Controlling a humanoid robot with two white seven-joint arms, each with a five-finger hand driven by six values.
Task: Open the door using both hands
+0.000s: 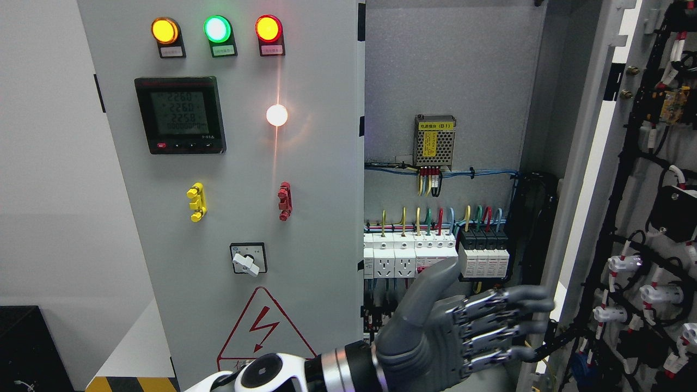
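Black box [22, 348] lower left; hazard-striped floor marking [130, 384] beside it.

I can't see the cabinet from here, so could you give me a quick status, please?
Left hand open, fingers extended toward right door. Right door swung open, left door shut. Right hand not visible.

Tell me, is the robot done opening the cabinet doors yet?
Half done, it looks like. The right door is swung wide open, showing wires and breakers inside. The left hand reaches across with fingers stretched flat, pointing at that open door and holding nothing. The left door, with its lights and meter, is not open yet.
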